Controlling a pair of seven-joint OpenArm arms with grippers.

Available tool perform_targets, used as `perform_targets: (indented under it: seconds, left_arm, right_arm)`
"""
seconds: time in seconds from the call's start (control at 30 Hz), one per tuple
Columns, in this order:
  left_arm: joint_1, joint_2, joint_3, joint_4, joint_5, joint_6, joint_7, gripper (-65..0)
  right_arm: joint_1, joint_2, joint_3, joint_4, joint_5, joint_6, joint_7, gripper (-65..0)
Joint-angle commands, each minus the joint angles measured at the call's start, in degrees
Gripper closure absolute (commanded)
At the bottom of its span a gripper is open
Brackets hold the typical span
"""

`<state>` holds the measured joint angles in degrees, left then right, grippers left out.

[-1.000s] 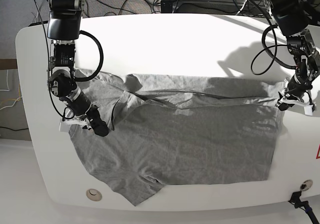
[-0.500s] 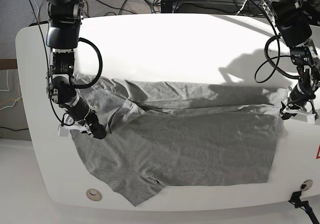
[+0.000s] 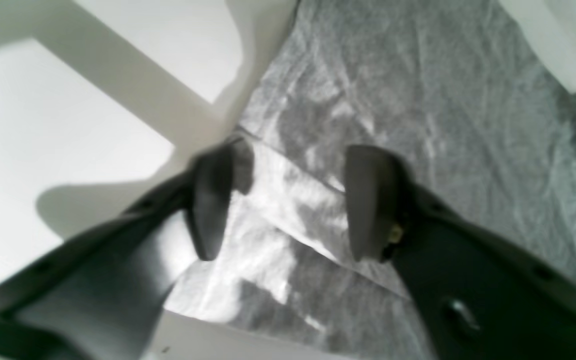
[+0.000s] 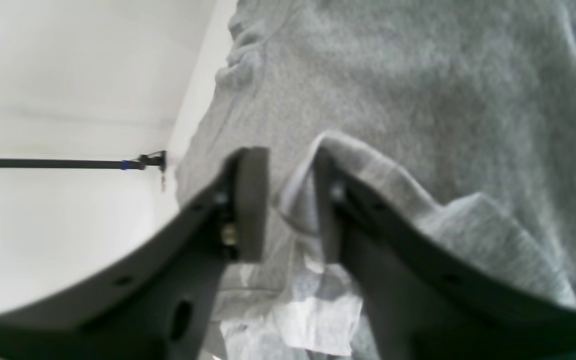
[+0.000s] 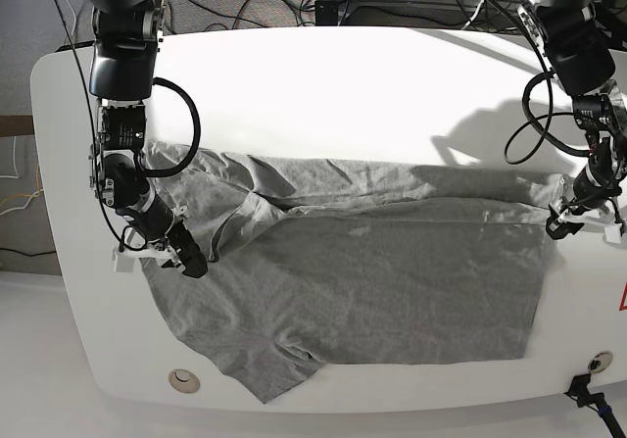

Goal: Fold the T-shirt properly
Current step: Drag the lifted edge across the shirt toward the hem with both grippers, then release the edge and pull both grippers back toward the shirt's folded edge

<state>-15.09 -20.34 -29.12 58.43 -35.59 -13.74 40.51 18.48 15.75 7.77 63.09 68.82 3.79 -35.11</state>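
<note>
- Background: white rounded table, black cables bunched behind its far edge, pale floor in front.
- The T-shirt lay spread on the near half of the table, plain grey side up, wrinkled. Far edge was folded over toward the middle, leaving a long crease running across. One sleeve stuck out at the near-left corner, close to the table edge.
- Left of the base view: right gripper was low over the shirt's left edge, by the shoulder/sleeve area.
- Right wrist view: right gripper jaws partly apart, narrow gap. A folded lip of grey fabric sat in that gap, draped against the right-hand finger; the left pad stood clear of it. Cloth was touching one finger, not pinched. White table visible to the left of the shirt's edge.
- Right of the base view: left gripper sat at the shirt's far-right corner, right at the fabric edge.
- Left wrist view: left gripper jaws partly apart, straddling the hemmed corner of the shirt. The fabric lay flat on the table between the pads, nothing clamped. Bright glare on the cloth there, so hem detail was hard to read.
</note>
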Motion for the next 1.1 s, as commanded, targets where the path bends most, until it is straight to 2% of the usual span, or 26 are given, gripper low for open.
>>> perform_targets:
  seconds: [0.0,0.03,0.07,0.1,0.23,0.37,0.53,0.73,0.9,0.93,1.0,1.07]
  left_arm:
    - [-3.3,-1.2,-0.1,1.0,3.3,-0.3,-1.4,-47.7]
    - [-3.9,-1.2,-0.1,1.1,5.8,-0.3,-1.4,-51.1]
    - [-4.6,-1.2,-0.1,1.5,8.3,-0.5,-1.4,-51.4]
    - [-5.4,-1.2,-0.3,1.5,10.1,-0.6,-1.4,-51.7]
    - [-5.8,-2.3,-0.3,5.6,13.1,-0.6,-3.7,-51.7]
    - [1.1,-3.5,1.5,14.8,14.5,-0.7,-7.4,-51.5]
    - [11.4,-4.1,5.5,23.6,18.2,-0.7,-13.7,-51.5]
    - [19.9,-4.1,5.5,27.2,18.2,-0.7,-15.5,-51.5]
    - [23.1,-4.1,5.3,29.7,18.2,-0.7,-15.5,-51.5]
    - [23.3,-4.1,5.3,29.9,18.2,-0.7,-15.5,-51.5]
    - [23.6,-4.1,5.3,29.9,18.2,-0.7,-15.5,-51.5]
    - [23.6,-4.1,5.3,29.9,18.2,-0.7,-15.5,-51.5]
  right_arm:
    - [2.2,0.8,0.1,1.0,-1.5,0.8,0.4,-33.9]
    - [2.7,0.9,0.1,1.2,-2.8,0.8,0.4,-41.4]
    - [2.7,1.0,0.1,1.4,-4.0,0.8,0.4,-47.3]
    - [2.6,1.2,0.1,1.6,-4.9,0.8,0.4,-50.3]
    - [0.6,5.1,0.0,6.3,-5.7,1.1,-3.3,-50.4]
    - [-3.7,9.8,0.0,16.4,-7.2,1.1,-7.3,-50.4]
    - [-11.8,13.5,0.2,28.3,-17.0,1.2,-7.8,-50.4]
    - [-21.3,13.5,0.4,34.1,-28.2,1.3,-7.7,-50.4]
    - [-24.2,13.4,0.4,33.8,-35.7,1.4,-5.5,-50.4]
    - [-24.2,13.4,0.4,33.6,-36.9,1.8,-5.0,-50.4]
    - [-23.9,13.3,0.5,31.9,-38.5,4.7,-4.8,-50.4]
    - [-23.4,12.1,0.9,29.3,-39.0,6.4,-4.4,-50.4]
